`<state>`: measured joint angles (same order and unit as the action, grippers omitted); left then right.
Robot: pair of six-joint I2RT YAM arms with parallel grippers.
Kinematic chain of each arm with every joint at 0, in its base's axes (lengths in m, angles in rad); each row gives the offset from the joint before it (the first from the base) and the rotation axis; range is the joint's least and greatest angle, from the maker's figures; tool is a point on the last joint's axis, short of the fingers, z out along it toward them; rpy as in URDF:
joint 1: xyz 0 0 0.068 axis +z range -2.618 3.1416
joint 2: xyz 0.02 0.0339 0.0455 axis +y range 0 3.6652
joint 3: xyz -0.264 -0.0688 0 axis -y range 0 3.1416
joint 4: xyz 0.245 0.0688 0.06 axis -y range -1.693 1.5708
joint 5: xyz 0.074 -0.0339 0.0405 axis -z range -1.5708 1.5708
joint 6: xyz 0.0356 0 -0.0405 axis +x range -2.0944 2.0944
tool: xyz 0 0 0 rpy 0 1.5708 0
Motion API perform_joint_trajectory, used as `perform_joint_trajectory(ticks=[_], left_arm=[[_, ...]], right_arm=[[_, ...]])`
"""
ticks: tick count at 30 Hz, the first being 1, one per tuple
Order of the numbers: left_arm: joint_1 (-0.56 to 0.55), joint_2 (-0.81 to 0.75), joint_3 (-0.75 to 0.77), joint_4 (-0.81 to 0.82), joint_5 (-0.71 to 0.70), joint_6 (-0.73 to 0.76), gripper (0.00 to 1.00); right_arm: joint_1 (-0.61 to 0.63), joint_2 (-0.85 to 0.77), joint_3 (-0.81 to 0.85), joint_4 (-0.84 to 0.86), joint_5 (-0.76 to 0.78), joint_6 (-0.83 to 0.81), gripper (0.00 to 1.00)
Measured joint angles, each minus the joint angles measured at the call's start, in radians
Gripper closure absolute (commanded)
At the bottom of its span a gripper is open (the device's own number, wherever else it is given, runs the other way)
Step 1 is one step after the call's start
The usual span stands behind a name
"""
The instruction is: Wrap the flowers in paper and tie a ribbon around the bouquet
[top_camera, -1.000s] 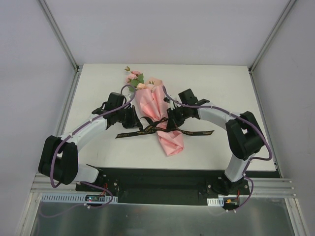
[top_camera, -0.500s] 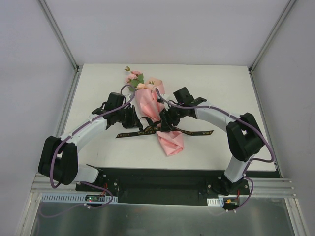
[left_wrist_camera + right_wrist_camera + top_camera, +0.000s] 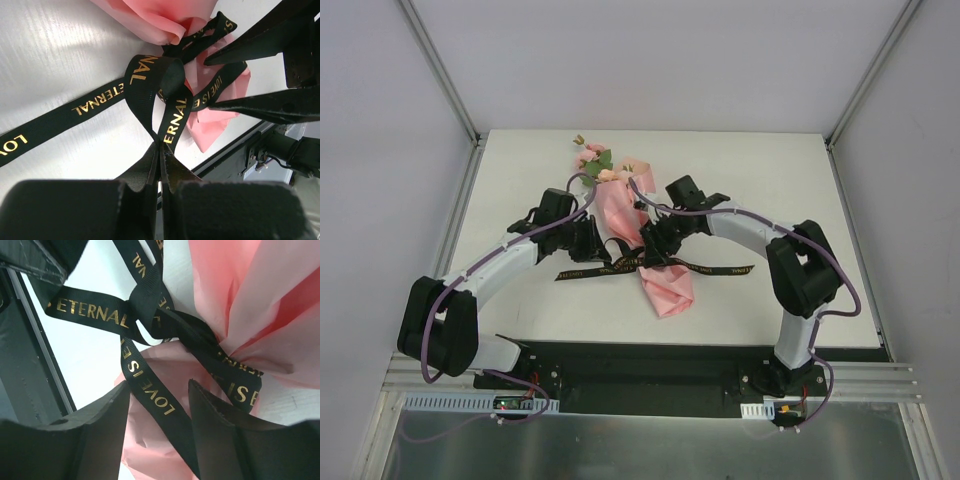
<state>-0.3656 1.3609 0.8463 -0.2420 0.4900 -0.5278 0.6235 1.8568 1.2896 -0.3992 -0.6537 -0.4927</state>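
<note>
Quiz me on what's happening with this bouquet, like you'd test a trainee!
1. True or false: the left gripper is shut on the ribbon.
2. What colour is the paper? A pink, B white, C blue.
3. Which gripper stands open, with a ribbon strand lying between its fingers?
Key: 1 true; 2 A; 3 the right gripper.
</note>
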Motion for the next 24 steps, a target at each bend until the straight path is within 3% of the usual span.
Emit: perform_joint_trajectory(ticks=[4, 6, 10, 15, 21, 24], left_arm=[[-0.009, 0.0, 0.0, -0.001, 0.004, 0.0, 1.0], [-0.013, 0.0, 0.0, -0.002, 0.004, 0.0, 1.0], [-0.014, 0.0, 0.0, -0.002, 0.004, -0.001, 1.0], [-0.014, 0.0, 0.0, -0.002, -0.002, -0.004, 1.0], [-0.014, 0.0, -0.005, -0.002, -0.002, -0.005, 1.0], [-0.014, 0.0, -0.006, -0.002, -0.002, -0.005, 1.0]], right_arm=[[0.0, 0.01, 0.021, -0.005, -0.012, -0.002, 0.78], [0.0, 0.011, 0.027, -0.011, -0.018, -0.001, 0.82], [0.0, 0.013, 0.031, -0.016, -0.02, 0.003, 0.82], [-0.003, 0.012, 0.031, -0.017, -0.005, 0.021, 0.74], [-0.017, -0.014, 0.02, -0.009, 0.005, 0.048, 0.79], [-0.024, -0.02, 0.02, -0.001, 0.001, 0.057, 0.73]])
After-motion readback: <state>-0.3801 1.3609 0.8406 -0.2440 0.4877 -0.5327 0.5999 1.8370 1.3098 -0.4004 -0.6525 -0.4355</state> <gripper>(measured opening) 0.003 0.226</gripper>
